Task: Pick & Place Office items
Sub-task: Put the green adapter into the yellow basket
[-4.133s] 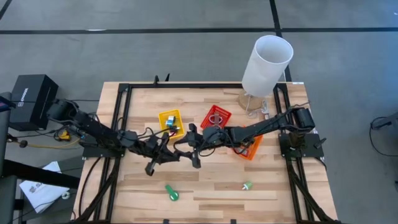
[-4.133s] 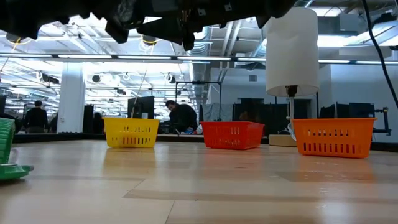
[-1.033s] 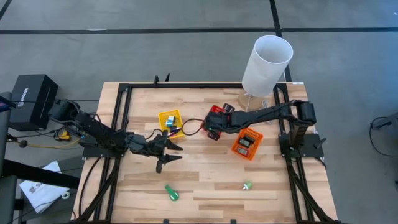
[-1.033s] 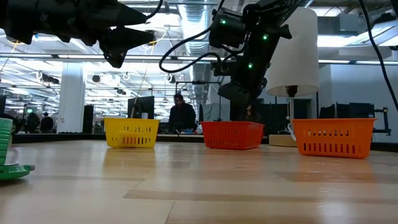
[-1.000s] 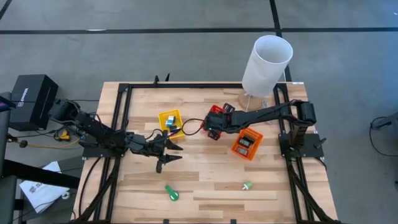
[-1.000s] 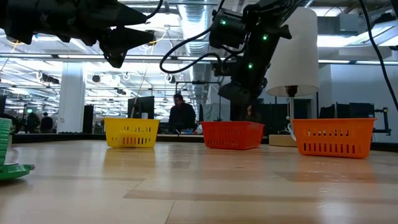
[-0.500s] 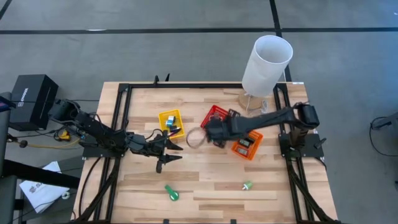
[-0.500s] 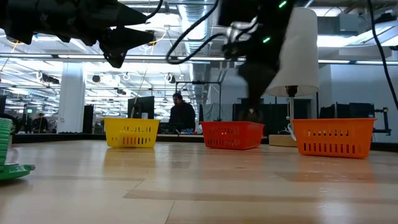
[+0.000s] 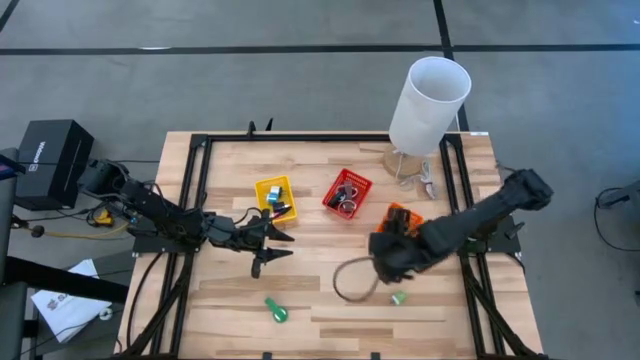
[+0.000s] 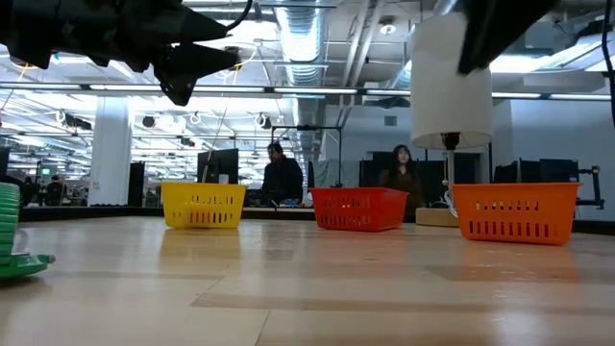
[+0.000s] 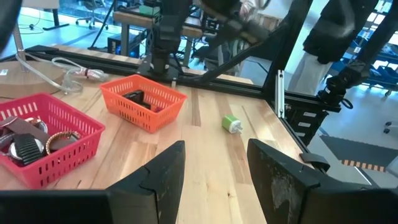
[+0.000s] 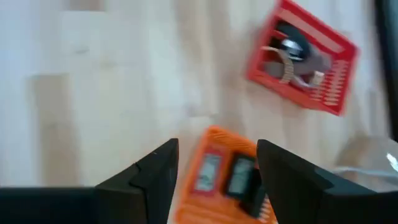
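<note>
Swung from the red bin point(image 9: 347, 191), right tool point(image 9: 385, 262) hangs open, empty, near the small green item point(image 9: 398, 298).

2 small green plastic office items lie loose on the wooden table near its front edge. The larger green piece point(image 9: 276, 312) lies at about 7 o'clock from the table's centre, and the smaller green-and-white piece point(image 9: 398, 298) at about 5 o'clock, well apart from it. Other items sit in bins: dark pieces and metal rings point(image 9: 347, 196) in the red one, small blue and dark pieces point(image 9: 277, 205) in the yellow one, flat dark pieces point(image 11: 135, 96) in the orange one.
</note>
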Tool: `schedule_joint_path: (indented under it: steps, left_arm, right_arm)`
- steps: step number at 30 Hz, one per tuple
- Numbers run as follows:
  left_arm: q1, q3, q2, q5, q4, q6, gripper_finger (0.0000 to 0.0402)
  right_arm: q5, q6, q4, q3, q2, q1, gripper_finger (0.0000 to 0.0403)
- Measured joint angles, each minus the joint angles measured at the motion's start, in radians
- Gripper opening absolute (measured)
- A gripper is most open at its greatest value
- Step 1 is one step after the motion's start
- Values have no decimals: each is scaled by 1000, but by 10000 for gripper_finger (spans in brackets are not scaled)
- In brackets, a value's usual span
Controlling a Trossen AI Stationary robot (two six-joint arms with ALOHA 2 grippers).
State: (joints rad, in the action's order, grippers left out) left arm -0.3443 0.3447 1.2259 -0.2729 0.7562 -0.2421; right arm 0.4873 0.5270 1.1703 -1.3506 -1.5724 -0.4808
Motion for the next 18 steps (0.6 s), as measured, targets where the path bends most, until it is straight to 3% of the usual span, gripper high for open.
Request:
schedule_joint_path:
  steps: [5,13,18]
  left_arm:
    - [0,0,0,0,8,1,170]
    - [0,0,0,0,14,0,170]
    - [0,0,0,0,32,-1,170]
  right_arm:
    - [-61,-3,-20,5,58,-151,207]
    - [-411,-158,-414,275,186,-350,207]
    - [-406,-161,-588,453,283,-351,207]
